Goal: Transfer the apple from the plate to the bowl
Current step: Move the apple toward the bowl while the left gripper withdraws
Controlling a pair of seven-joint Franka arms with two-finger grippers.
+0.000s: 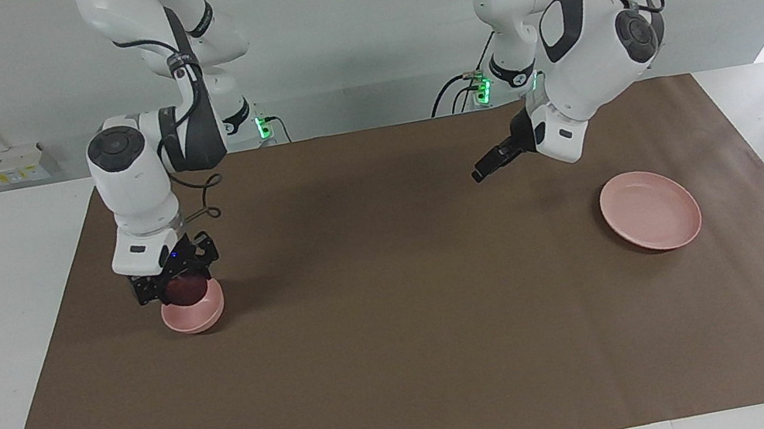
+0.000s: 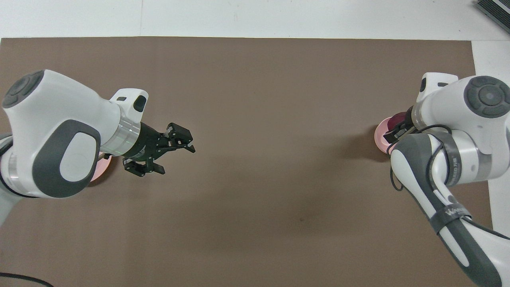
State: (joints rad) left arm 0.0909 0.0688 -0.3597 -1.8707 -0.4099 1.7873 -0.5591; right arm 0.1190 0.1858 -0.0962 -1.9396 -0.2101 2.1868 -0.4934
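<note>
The dark red apple [image 1: 185, 289] is held in my right gripper [image 1: 182, 291], which points straight down and is shut on it. The apple hangs in the air above the small pink bowl [image 1: 196, 317], not yet between its rims. In the overhead view the right arm covers most of the bowl [image 2: 379, 136], and a bit of the apple [image 2: 398, 118] shows. The wide pink plate [image 1: 650, 210] lies bare toward the left arm's end of the table. My left gripper [image 1: 482, 173] is open and empty in the air over the mat beside the plate; it also shows in the overhead view [image 2: 175, 158].
A brown mat [image 1: 409, 367] covers the table. Only a sliver of the plate [image 2: 99, 170] shows under the left arm in the overhead view. A dark object [image 2: 494, 10] lies at the table's corner farthest from the robots, at the right arm's end.
</note>
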